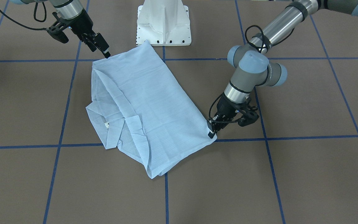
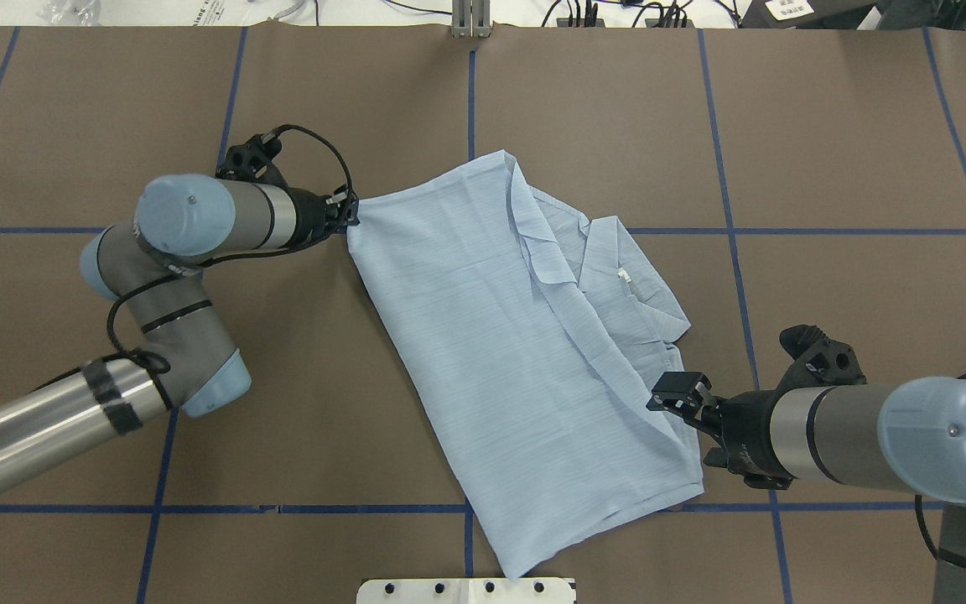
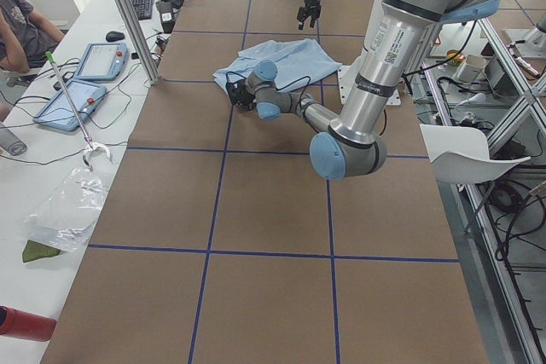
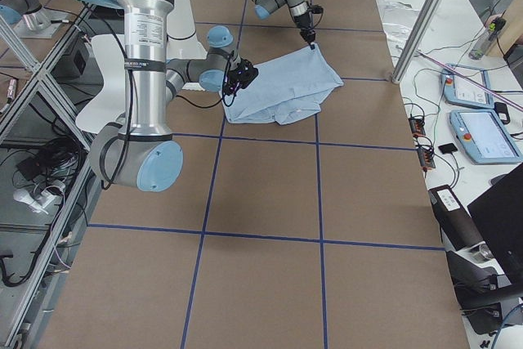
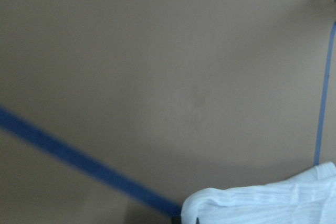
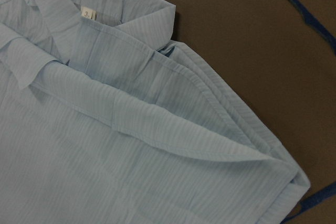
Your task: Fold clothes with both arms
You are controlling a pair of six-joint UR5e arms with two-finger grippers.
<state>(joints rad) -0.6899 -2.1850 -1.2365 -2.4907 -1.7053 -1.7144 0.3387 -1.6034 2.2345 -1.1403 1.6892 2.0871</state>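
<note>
The light-blue striped shirt (image 1: 154, 105) lies folded lengthwise on the brown table, collar and white neck label (image 1: 107, 125) facing up; it also shows in the overhead view (image 2: 500, 352). My left gripper (image 1: 211, 133) is low at one hem corner with its jaws together on the cloth (image 2: 350, 215); that corner fills the bottom of the left wrist view (image 5: 273, 203). My right gripper (image 1: 103, 51) hovers just off the opposite folded corner, jaws apart and empty (image 2: 672, 394). The right wrist view looks down on the collar and folded edges (image 6: 131, 156), with no fingers in it.
The white pedestal base (image 1: 163, 25) stands just behind the shirt. Blue tape lines (image 2: 466, 508) grid the table. Tablets (image 3: 98, 61) and cables lie on a side bench beyond the edge opposite the base, where a person (image 3: 17, 23) sits. Metal posts (image 4: 421, 22) stand along that edge.
</note>
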